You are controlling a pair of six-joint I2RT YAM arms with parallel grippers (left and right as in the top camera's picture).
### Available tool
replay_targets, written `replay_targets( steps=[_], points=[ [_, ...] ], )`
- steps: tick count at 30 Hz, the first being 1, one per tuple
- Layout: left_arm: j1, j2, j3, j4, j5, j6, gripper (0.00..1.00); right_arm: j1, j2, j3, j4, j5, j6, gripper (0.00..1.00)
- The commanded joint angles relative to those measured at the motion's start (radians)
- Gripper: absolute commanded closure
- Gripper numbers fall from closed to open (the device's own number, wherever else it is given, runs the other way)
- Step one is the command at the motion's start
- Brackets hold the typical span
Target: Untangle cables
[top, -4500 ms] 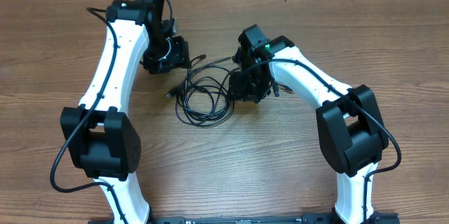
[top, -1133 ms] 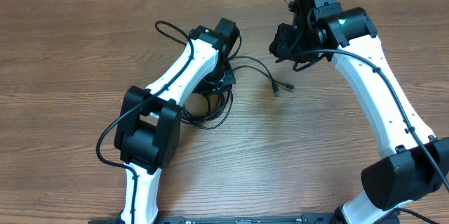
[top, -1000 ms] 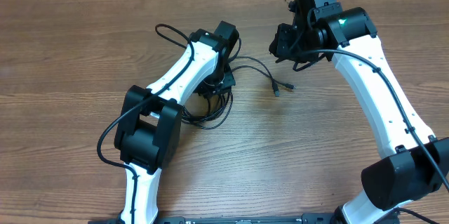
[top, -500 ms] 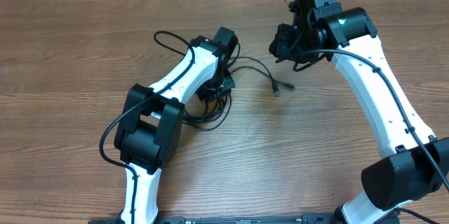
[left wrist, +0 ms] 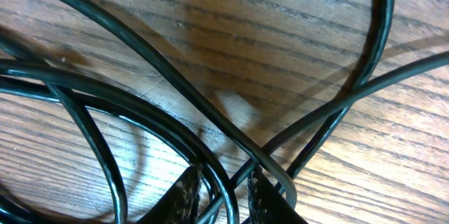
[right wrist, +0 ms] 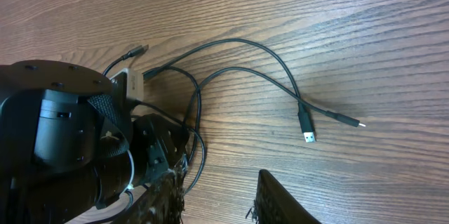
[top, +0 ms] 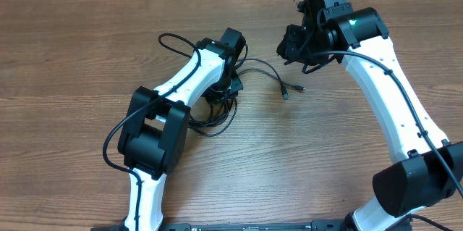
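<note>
The cables (left wrist: 161, 69) lie bunched on the worktop (top: 72, 57) beneath the left end effector (left wrist: 226, 199), whose narrowed fingers straddle crossing strands; a firm clamp cannot be confirmed. The right end effector (right wrist: 217, 199) hovers part-open and empty. Risk: pulling several strands together would tighten the tangle or drag the whole bundle.

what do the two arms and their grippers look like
The left arm and right arm are white links with bulky black joint housings, each with a thick black cable looping along it. A green light glows on the right arm. The left gripper and right gripper have dark fingers with rough, textured faces.
</note>
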Motion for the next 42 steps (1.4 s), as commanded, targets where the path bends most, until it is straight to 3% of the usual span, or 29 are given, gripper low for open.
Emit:
replay_targets(
  steps=[1,6,15,19,22,31,36,42],
  points=[
    [0.005,-0.008,-0.005,0.000,0.000,0.007,0.78,0.001,-0.005,0.003,0.002,-0.005,0.005,0.67],
    [0.010,-0.008,-0.001,0.001,0.001,0.053,0.85,0.001,-0.005,0.003,0.002,-0.005,0.005,0.67],
    [0.021,-0.010,0.043,-0.031,0.002,0.093,0.85,0.001,-0.005,0.003,0.003,-0.005,0.005,0.66],
    [0.022,-0.010,0.043,-0.030,0.021,0.114,0.96,0.001,-0.005,0.003,0.003,-0.005,0.005,0.65],
    [0.024,-0.010,0.065,-0.034,0.066,0.185,0.96,0.001,-0.005,0.003,0.003,-0.005,0.005,0.66],
    [0.077,-0.050,0.339,-0.192,0.284,0.346,0.96,0.001,-0.005,0.003,0.002,-0.005,0.005,0.66],
    [0.107,-0.053,0.490,-0.317,0.317,0.408,0.96,0.001,-0.005,0.003,0.002,-0.006,0.005,0.66],
    [0.141,-0.053,0.576,-0.385,0.435,0.542,0.96,0.001,-0.005,0.003,0.003,-0.050,0.005,0.76]
  ],
)
